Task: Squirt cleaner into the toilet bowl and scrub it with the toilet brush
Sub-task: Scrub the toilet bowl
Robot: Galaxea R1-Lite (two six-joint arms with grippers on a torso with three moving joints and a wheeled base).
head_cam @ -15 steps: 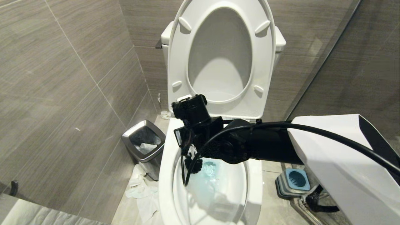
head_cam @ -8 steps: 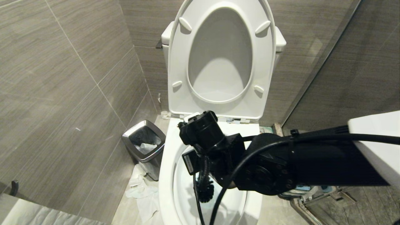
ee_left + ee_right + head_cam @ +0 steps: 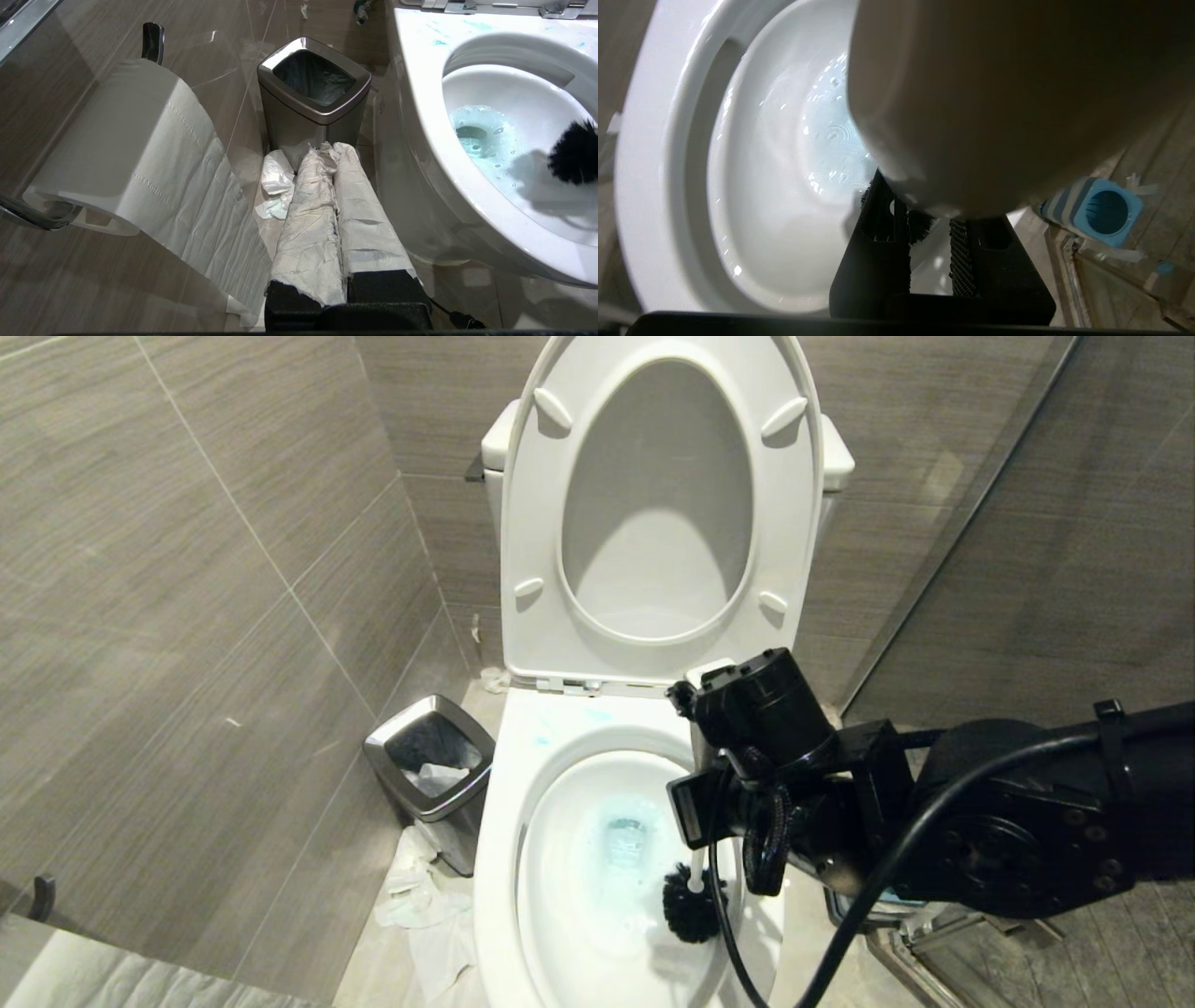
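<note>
The white toilet bowl (image 3: 495, 859) stands with seat and lid raised. The cleaner tints the water (image 3: 625, 835) turquoise and leaves faint smears on the back rim (image 3: 546, 737). My right gripper (image 3: 724, 835) hangs over the bowl's right side, shut on the toilet brush. The brush's dark bristle head (image 3: 689, 913) rests against the right inner wall. In the right wrist view the brush's pale handle (image 3: 994, 93) fills the frame above the black fingers (image 3: 878, 242). My left gripper (image 3: 334, 154), its fingers wrapped in white paper, is shut and parked low beside the bowl (image 3: 420, 116).
A steel-rimmed bin (image 3: 431, 765) stands left of the toilet with crumpled paper (image 3: 415, 896) on the floor by it. A toilet roll (image 3: 121, 154) hangs on the left wall. The blue brush holder (image 3: 1104, 212) sits on the floor to the right, by a glass partition (image 3: 934, 569).
My right arm has swung from the bowl's left side to its right, carrying the brush head across the water to the right inner wall. The left arm has not moved.
</note>
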